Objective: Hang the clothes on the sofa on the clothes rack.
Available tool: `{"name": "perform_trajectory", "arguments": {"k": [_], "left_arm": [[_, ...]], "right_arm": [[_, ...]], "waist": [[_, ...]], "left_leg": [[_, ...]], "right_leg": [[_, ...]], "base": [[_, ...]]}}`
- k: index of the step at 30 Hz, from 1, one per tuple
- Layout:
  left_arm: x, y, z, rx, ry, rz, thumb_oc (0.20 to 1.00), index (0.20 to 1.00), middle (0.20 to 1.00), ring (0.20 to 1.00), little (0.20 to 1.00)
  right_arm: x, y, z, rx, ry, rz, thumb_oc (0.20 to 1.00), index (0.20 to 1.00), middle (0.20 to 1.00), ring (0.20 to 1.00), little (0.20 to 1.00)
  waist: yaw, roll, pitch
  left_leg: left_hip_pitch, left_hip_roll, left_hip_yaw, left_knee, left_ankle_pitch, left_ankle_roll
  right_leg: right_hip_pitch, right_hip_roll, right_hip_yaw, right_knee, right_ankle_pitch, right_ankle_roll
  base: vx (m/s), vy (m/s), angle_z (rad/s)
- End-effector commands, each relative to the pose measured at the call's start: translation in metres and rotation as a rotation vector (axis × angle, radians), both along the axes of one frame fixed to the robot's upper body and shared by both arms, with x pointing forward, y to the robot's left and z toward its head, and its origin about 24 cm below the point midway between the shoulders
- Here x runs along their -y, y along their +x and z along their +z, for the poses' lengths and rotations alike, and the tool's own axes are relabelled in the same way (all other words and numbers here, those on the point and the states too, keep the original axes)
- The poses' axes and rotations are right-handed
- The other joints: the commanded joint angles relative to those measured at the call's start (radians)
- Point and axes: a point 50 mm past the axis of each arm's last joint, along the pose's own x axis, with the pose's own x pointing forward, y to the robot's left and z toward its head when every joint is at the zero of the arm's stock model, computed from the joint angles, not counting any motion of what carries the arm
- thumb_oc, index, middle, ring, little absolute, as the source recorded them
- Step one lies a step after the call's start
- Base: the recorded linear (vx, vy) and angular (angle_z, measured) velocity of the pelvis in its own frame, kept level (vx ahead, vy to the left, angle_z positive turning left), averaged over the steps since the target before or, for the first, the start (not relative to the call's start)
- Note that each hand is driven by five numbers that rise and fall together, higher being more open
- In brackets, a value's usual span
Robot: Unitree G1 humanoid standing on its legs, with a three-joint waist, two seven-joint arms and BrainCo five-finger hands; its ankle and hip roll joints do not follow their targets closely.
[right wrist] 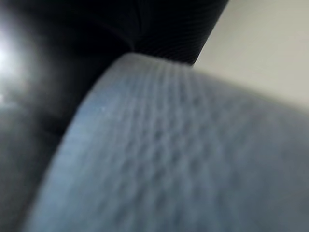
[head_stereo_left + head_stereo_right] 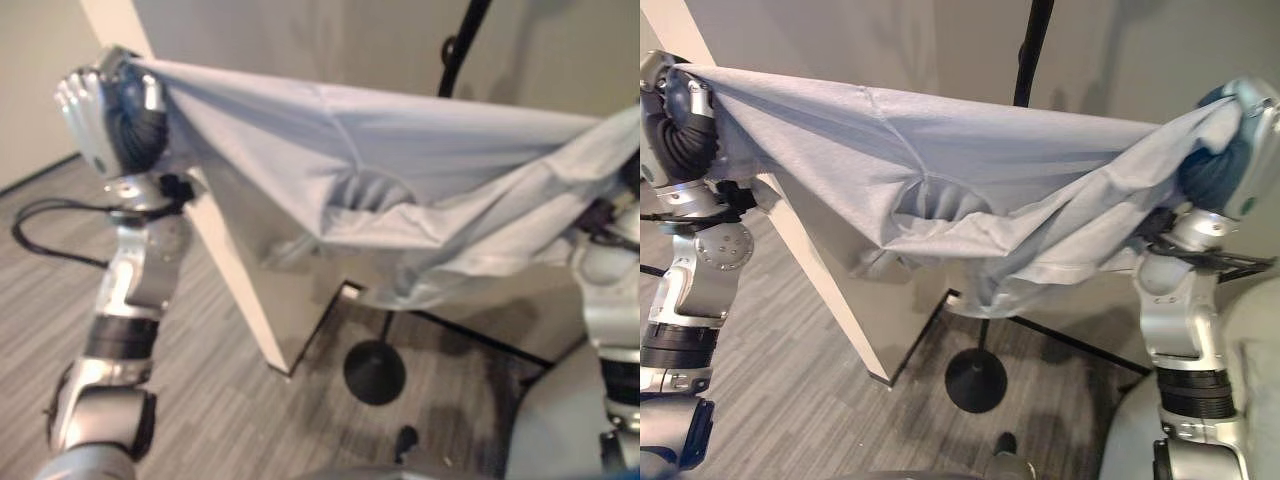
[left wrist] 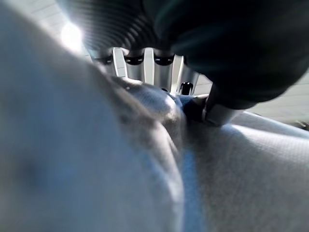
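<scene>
Both hands are raised with a pale blue garment (image 2: pixel 970 170) stretched between them — the left hand (image 2: pixel 105 115) has its fingers curled tight round one edge, the right hand (image 2: pixel 1230 150) bunches the other end, its fingers buried in cloth so I cannot tell their grip. Behind the sagging cloth stands the black clothes rack (image 2: pixel 977 380) — pole rising above, round base on the grey floor (image 2: pixel 230 420).

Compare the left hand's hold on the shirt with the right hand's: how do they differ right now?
The left hand pinches a bare corner of the light blue shirt, its dark ribbed cover in plain sight; the right hand is partly wrapped in bunched cloth. From the left hand the shirt runs out smooth and taut; by the right hand it sags in deep folds. Both hands are raised, spreading the shirt in front of the black clothes rack pole.
</scene>
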Motion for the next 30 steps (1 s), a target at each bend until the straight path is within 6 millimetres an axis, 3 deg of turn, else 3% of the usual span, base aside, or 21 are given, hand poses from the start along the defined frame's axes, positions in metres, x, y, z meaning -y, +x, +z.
{"name": "perform_trajectory", "arguments": {"k": [1,4,9,12,13,14,16,20,24,28,30], "left_arm": [[-0.006,-0.016,0.027,0.099,0.114,0.032,0.2,0.2,0.2,0.2,0.2],[-0.007,-0.014,0.026,0.088,0.107,0.032,0.2,0.2,0.2,0.2,0.2],[-0.02,0.017,0.033,-0.026,0.124,0.132,0.2,0.2,0.2,0.2,0.2],[-0.045,0.039,0.032,-0.196,0.15,0.276,0.2,0.2,0.2,0.2,0.2],[-0.045,0.039,0.032,-0.196,0.15,0.276,0.2,0.2,0.2,0.2,0.2],[-0.056,0.055,0.029,-0.318,0.143,0.329,0.2,0.2,0.2,0.2,0.2],[-0.058,0.065,0.028,-0.388,0.159,0.348,0.2,0.2,0.2,0.2,0.2],[-0.057,0.077,0.03,-0.455,0.187,0.368,0.2,0.2,0.2,0.2,0.2],[-0.043,0.092,0.032,-0.514,0.22,0.363,0.2,0.2,0.2,0.2,0.2],[-0.025,0.105,0.032,-0.556,0.233,0.341,0.2,0.2,0.2,0.2,0.2],[-0.016,0.113,0.02,-0.611,0.219,0.326,0.2,0.2,0.2,0.2,0.2]], "right_arm": [[0.001,-0.019,0.029,0.17,-0.057,-0.053,0.2,0.2,0.2,0.2,0.2],[0.0,-0.016,0.032,0.162,-0.076,-0.041,0.2,0.2,0.2,0.2,0.2],[0.003,0.011,0.041,0.002,-0.168,0.013,0.2,0.2,0.2,0.2,0.2],[0.013,0.031,0.045,-0.147,-0.245,-0.031,0.2,0.2,0.2,0.2,0.2],[0.013,0.031,0.045,-0.147,-0.245,-0.031,0.2,0.2,0.2,0.2,0.2],[0.021,0.049,0.044,-0.245,-0.238,-0.054,0.2,0.2,0.2,0.2,0.2],[0.027,0.061,0.043,-0.312,-0.24,-0.089,0.2,0.2,0.2,0.2,0.2],[0.035,0.077,0.052,-0.357,-0.204,-0.117,0.2,0.2,0.2,0.2,0.2],[0.045,0.09,0.064,-0.409,-0.172,-0.178,0.2,0.2,0.2,0.2,0.2],[0.039,0.105,0.073,-0.46,-0.172,-0.187,0.2,0.2,0.2,0.2,0.2],[0.031,0.118,0.065,-0.527,-0.174,-0.174,0.2,0.2,0.2,0.2,0.2]], "waist": [[-0.024,-0.06,-0.073],[-0.024,-0.06,-0.076],[-0.032,-0.057,-0.083],[-0.03,-0.058,-0.091],[-0.03,-0.058,-0.091],[-0.028,-0.059,-0.095],[-0.028,-0.058,-0.094],[-0.03,-0.06,-0.084],[-0.041,-0.061,-0.077],[-0.054,-0.062,-0.072],[-0.06,-0.064,-0.063]], "left_leg": [[-0.093,-0.073,0.016,0.023,0.013,0.07],[-0.091,-0.074,0.014,0.02,0.018,0.07],[-0.079,-0.066,0.006,-0.003,0.024,0.055],[-0.077,-0.063,0.01,-0.011,0.031,0.047],[-0.077,-0.063,0.01,-0.011,0.031,0.047],[-0.077,-0.06,0.015,-0.018,0.037,0.04],[-0.078,-0.059,0.018,-0.021,0.041,0.035],[-0.085,-0.053,0.025,-0.022,0.05,0.026],[-0.09,-0.041,0.034,-0.023,0.057,0.011],[-0.092,-0.022,0.045,-0.021,0.068,-0.008],[-0.095,-0.011,0.054,-0.018,0.075,-0.018]], "right_leg": [[0.057,-0.07,0.082,-0.007,-0.116,0.132],[0.064,-0.069,0.076,-0.017,-0.107,0.129],[0.093,-0.054,0.066,-0.055,-0.099,0.134],[0.102,-0.047,0.066,-0.084,-0.087,0.135],[0.102,-0.047,0.066,-0.084,-0.087,0.135],[0.105,-0.042,0.07,-0.103,-0.074,0.137],[0.104,-0.038,0.074,-0.111,-0.069,0.137],[0.097,-0.034,0.08,-0.112,-0.066,0.135],[0.089,-0.029,0.079,-0.115,-0.065,0.133],[0.086,-0.016,0.073,-0.117,-0.073,0.127],[0.081,-0.007,0.072,-0.118,-0.075,0.122]], "base": [[0.21,-0.073,-0.09],[0.09,-0.04,-0.11],[0.05,-0.026,0.02],[0.04,-0.012,0.02],[0.04,-0.018,0.05],[0.0,0.0,0.0],[0.02,-0.014,0.01],[0.0,0.0,0.0],[0.05,-0.056,0.09],[0.06,-0.075,0.19],[0.07,-0.084,0.03]]}}
